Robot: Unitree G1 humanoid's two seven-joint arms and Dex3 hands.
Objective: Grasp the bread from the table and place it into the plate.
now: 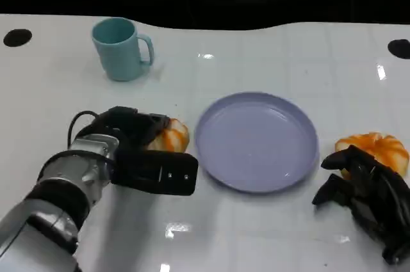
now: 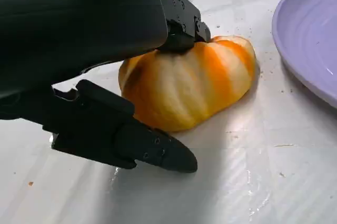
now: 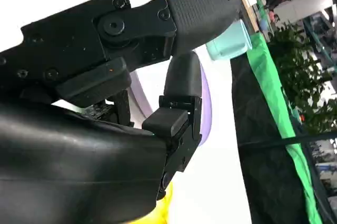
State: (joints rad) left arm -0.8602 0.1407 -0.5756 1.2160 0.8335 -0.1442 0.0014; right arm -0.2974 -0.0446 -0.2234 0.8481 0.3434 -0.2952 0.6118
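Observation:
An orange-and-cream striped bread lies on the white table just left of the lavender plate. My left hand is over its left part. In the left wrist view the fingers press on top of the bread and the thumb lies against its near lower side; the bread still rests on the table. The plate's rim is a short way past the bread. My right hand rests at the front right, fingers apart and holding nothing, right beside a second striped bread.
A teal mug stands at the back left, handle to the right. Two black round marks sit at the table's far corners. The right wrist view catches the plate's edge and the mug beyond my fingers.

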